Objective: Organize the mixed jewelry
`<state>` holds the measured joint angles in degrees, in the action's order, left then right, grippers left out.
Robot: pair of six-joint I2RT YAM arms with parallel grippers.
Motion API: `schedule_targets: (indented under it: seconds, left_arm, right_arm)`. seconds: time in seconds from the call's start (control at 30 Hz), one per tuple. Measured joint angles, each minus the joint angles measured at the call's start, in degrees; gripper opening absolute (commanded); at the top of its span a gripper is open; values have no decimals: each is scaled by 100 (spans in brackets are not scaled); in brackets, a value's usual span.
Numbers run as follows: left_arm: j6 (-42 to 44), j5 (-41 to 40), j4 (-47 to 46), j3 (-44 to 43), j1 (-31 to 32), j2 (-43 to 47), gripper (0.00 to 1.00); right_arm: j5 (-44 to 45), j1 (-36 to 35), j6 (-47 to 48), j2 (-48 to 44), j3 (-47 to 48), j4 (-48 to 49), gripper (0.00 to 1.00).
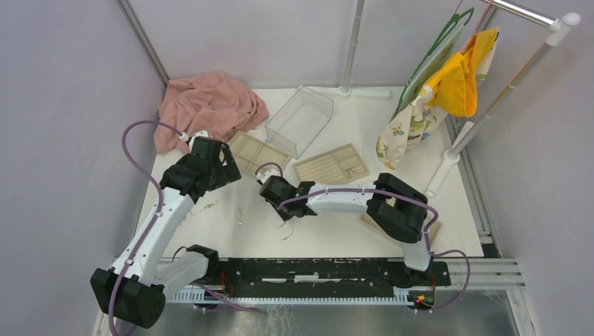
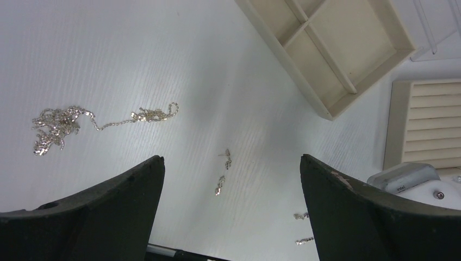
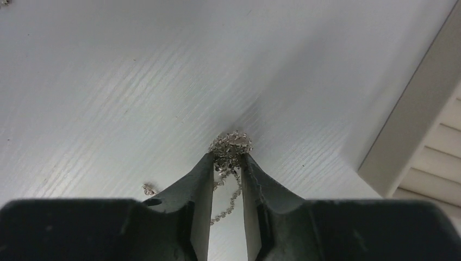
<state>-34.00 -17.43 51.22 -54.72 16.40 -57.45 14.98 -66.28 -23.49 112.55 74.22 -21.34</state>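
White table (image 3: 108, 81) below; my right gripper (image 3: 227, 159) clenches chain clump (image 3: 232, 142) at fingertips only, could slip out; left gripper (image 2: 231, 159) spread.

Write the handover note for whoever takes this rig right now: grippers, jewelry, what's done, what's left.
Left gripper: open, holding nothing, above the table.
Right gripper: shut on a chain clump, beside the slatted tray.
Jewelry: a tangled chain and small pieces lie loose on the table.
Done: nothing shows in the compartment tray sections that are in view.
Left: probably place the held clump, then sort the loose pieces.
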Motion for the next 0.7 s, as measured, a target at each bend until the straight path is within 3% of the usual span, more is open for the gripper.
schedule_targets:
  seconds: [0.17, 0.7]
  left_arm:
    - [0, 2, -15, 0, 0, 4, 100]
    - [2, 68, -68, 39, 0, 20, 100]
  right_arm:
    - [20, 0, -125, -4, -20, 46, 1]
    - [699, 0, -223, -1207, -286, -417, 0]
